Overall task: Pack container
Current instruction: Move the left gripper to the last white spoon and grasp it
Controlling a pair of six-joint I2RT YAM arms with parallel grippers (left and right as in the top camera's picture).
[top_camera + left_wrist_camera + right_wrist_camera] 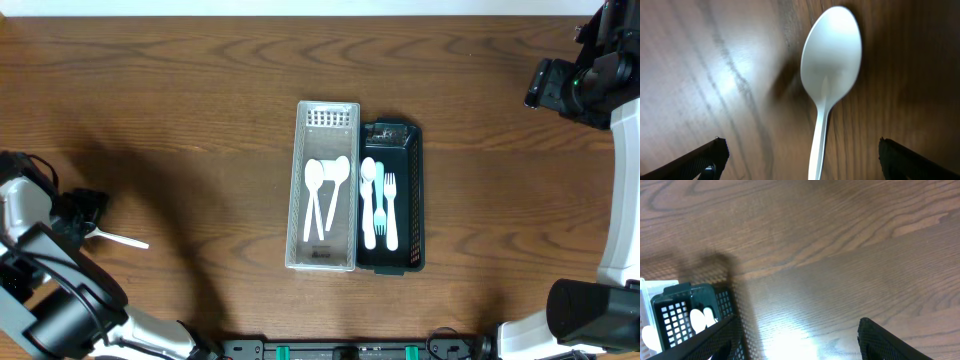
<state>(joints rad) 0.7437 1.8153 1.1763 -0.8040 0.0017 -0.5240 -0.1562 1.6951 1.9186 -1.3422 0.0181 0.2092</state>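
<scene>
Container (342,240) label (320,255) too small to read.

tray (327,256) left of basket (416,205), touching, mid-table (200,100); spoons (316,176) in tray, cutlery (390,205) in basket; one spoon (125,240) far left on table.

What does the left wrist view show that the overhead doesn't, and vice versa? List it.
Left wrist only: the spoon's bowl up close, with the left gripper open astride its handle. Overhead only: the clear bin and black bin, both holding cutlery, and the right arm. Both: the spoon lying on the table.
</scene>
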